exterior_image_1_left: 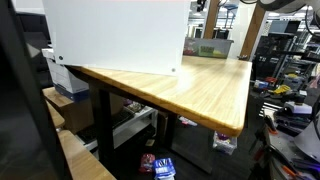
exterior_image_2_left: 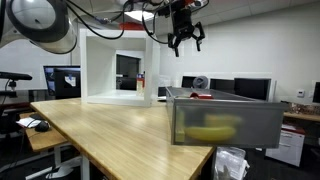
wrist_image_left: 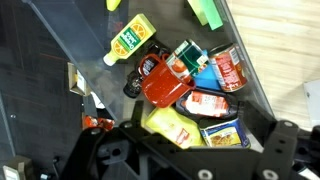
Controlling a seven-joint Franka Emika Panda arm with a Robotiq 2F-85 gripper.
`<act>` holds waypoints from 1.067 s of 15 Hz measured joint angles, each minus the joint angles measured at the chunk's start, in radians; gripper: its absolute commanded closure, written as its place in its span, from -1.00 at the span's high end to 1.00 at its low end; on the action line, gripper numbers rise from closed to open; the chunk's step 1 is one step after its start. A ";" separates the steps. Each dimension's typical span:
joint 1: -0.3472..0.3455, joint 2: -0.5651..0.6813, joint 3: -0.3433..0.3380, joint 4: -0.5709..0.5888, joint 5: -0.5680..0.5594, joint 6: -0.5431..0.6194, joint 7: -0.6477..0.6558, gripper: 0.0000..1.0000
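Hold gripper point(exterior_image_2_left: 186, 42) spread wide, high above grey bin point(exterior_image_2_left: 255, 115). Lower straight down onto red container point(wrist_image_left: 160, 82) at bin centre, avoiding yellow bottle point(wrist_image_left: 172, 125) and bin walls.

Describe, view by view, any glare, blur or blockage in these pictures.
In an exterior view a washed-out white panel blocks the upper left; in an exterior view the frosted bin blurs the yellow thing inside, and the open gripper hangs dark against the bright ceiling; in the wrist view the packages look fairly sharp.
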 measured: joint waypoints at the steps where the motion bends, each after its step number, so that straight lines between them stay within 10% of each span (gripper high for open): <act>1: 0.000 -0.004 -0.002 0.000 -0.003 0.000 0.000 1.00; 16: 0.006 -0.064 -0.031 0.000 -0.033 0.000 0.000 1.00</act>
